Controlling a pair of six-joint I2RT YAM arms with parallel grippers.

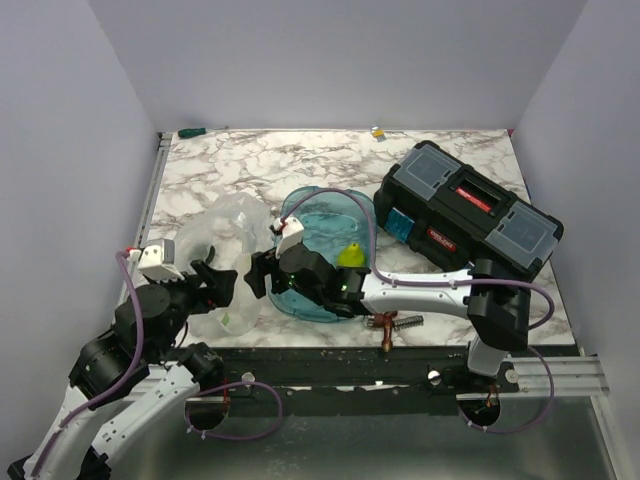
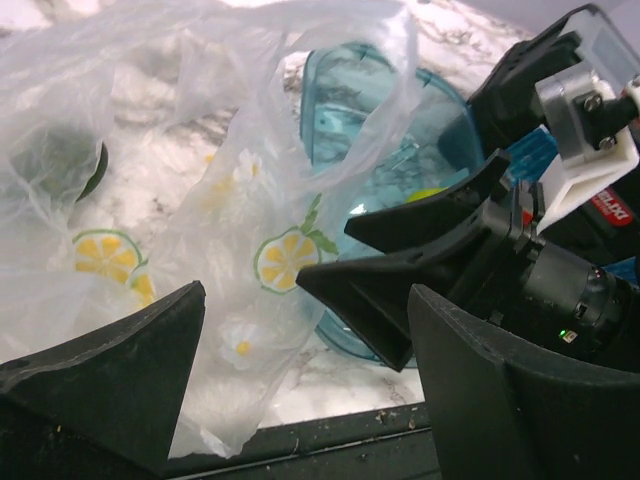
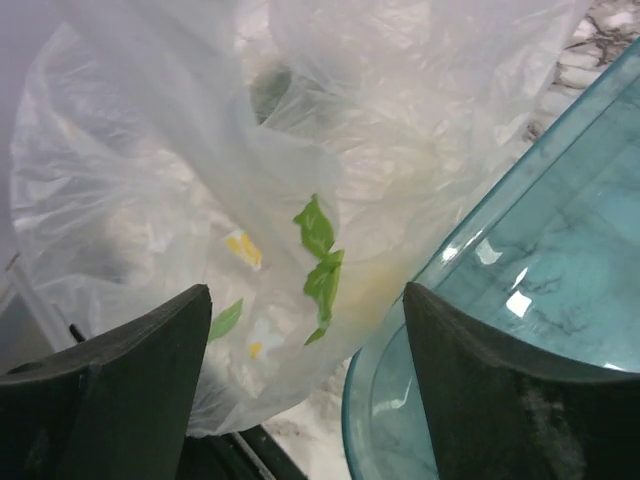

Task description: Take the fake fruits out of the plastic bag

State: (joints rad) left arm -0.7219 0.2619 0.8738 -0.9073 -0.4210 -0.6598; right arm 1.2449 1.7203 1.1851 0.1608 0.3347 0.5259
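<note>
The clear plastic bag [image 1: 232, 250], printed with lemons and leaves, lies crumpled on the marble left of the teal tray [image 1: 300, 205]. A dark green fruit [image 2: 58, 160] shows through the bag and appears dimly in the right wrist view [image 3: 268, 90]. A yellow-green pear [image 1: 350, 256] sits in the tray. My left gripper [image 1: 216, 281] is open at the bag's near edge, with nothing between its jaws. My right gripper [image 1: 262, 272] is open between bag [image 3: 250, 160] and tray rim [image 3: 470, 250], holding nothing. Its fingers [image 2: 400, 265] show in the left wrist view.
A black toolbox [image 1: 470, 205] stands at the right back, touching the tray. A copper-coloured fitting [image 1: 386, 325] with a spring lies near the table's front edge. Small items lie along the back edge [image 1: 378, 131]. The table's front edge [image 2: 330, 425] is well below my left gripper.
</note>
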